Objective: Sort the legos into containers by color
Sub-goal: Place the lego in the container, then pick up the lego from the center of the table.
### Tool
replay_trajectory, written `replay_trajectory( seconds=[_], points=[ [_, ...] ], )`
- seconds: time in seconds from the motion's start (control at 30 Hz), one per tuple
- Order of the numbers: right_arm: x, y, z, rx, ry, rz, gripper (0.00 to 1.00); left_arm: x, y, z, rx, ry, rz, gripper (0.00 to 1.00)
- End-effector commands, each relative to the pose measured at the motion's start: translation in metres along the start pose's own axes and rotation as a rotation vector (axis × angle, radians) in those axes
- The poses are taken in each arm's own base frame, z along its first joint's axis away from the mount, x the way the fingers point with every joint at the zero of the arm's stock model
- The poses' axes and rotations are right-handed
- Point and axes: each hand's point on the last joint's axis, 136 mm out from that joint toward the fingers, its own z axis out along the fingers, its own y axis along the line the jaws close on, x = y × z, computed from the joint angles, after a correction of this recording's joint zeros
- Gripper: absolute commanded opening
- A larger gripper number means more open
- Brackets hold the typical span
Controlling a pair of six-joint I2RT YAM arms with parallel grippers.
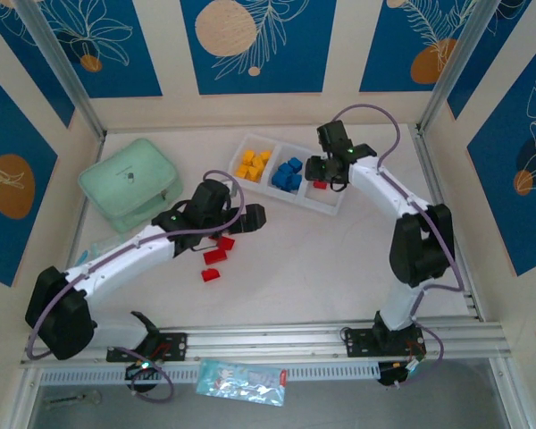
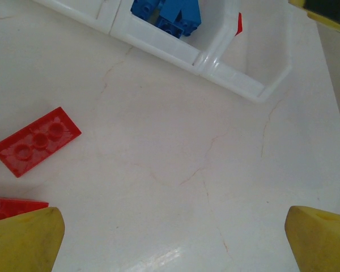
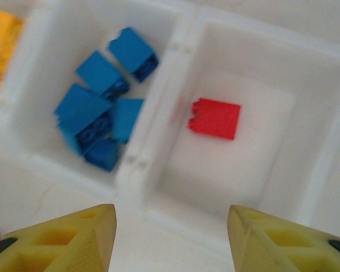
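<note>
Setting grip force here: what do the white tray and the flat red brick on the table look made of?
Tray: likely translucent white plastic, slightly glossy, with moulded rounded rims. Flat red brick: probably hard opaque plastic, smooth, with moulded studs.

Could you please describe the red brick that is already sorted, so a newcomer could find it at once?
Find the long white tray at the far side of the table, holding yellow bricks, then blue bricks. In its right-end compartment lies one red brick, alone; the other red bricks lie loose outside the tray.
</note>
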Motion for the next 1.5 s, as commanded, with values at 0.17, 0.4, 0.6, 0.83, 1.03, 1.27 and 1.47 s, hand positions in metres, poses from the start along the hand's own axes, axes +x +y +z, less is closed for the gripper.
replay_trajectory(
  seconds=[0.17, 0.4, 0.6, 0.83, 1.03, 1.27, 1.47],
  points=[
    [0.068, 0.056, -0.024, -0.098, 0.064, -0.126, 0.6, 0.017, 0.036, -0.025, -0.084, -0.01, -0.024, 0.99],
    [0.119, 0.116, -0.023, -0.197, 0.147, -0.21, 0.64, 0.039, 0.068, -0.042, -0.143, -0.022, -0.08, 0.99],
    [0.148, 0.161, -0.005, -0.227, 0.206, -0.269, 0.67, 0.048, 0.082, -0.057, -0.18, -0.035, -0.106, 0.99],
    [0.152, 0.199, 0.021, -0.266, 0.23, -0.295, 0.71, 0.052, 0.094, -0.071, -0.23, -0.051, -0.126, 0.99],
    [0.148, 0.208, 0.049, -0.217, 0.222, -0.355, 0.78, 0.054, 0.103, -0.081, -0.263, -0.074, -0.135, 0.99],
    [0.143, 0.21, 0.067, -0.189, 0.221, -0.431, 0.89, 0.054, 0.111, -0.09, -0.293, -0.097, -0.139, 0.99],
    [0.149, 0.214, 0.077, -0.21, 0.247, -0.47, 0.92, 0.055, 0.114, -0.091, -0.301, -0.101, -0.146, 0.99]
  ],
)
